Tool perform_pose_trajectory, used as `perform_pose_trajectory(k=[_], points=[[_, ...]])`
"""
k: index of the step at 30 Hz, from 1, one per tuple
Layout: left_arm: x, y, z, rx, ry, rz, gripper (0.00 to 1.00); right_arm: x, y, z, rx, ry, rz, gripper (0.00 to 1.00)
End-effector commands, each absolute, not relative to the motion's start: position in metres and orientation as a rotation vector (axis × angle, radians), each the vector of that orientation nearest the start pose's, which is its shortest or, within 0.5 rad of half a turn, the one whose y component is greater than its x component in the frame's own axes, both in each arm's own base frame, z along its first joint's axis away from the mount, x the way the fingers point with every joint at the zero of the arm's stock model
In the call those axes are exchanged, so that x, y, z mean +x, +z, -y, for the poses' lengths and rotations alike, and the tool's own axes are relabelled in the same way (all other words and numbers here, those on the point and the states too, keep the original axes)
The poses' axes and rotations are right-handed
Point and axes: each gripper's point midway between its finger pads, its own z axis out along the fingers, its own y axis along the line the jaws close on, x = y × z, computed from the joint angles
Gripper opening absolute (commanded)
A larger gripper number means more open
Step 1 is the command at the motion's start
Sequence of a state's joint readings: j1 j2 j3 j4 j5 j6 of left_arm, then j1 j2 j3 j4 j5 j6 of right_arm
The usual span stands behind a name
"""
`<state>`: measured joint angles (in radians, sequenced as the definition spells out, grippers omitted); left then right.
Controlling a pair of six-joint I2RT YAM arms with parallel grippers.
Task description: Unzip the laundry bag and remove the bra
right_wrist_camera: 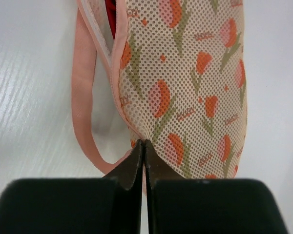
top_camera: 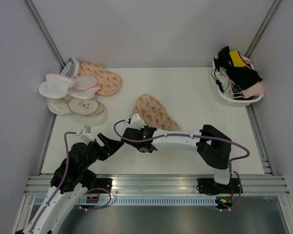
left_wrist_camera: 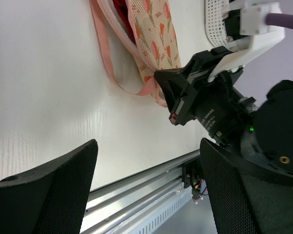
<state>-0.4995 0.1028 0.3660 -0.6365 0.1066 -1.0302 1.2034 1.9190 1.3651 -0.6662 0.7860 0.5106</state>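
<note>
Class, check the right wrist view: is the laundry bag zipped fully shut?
No: the laundry bag gapes along its pink zipper edge, and the red bra shows in the opening.
</note>
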Motion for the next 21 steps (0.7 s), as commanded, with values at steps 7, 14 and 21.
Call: perform_pose_trajectory(k=[7, 14, 21], points=[[0.148, 0.151, 0.148, -0.501, -1.118, -2.063, 0.88, 0.223, 0.140, -0.343, -0.537, 0.121, -2.209, 0.01], [0.167, 0.141, 0.175, -0.523, -1.326, -1.968, 0.88, 0.209, 0.185, -0.327, -0.394, 0.355, -2.155, 0.00], [0.167, 0.125, 0.193, -0.497, -1.374, -2.076, 0.88, 0.242, 0.186, -0.204, 0.289, 0.156, -2.101, 0.01]])
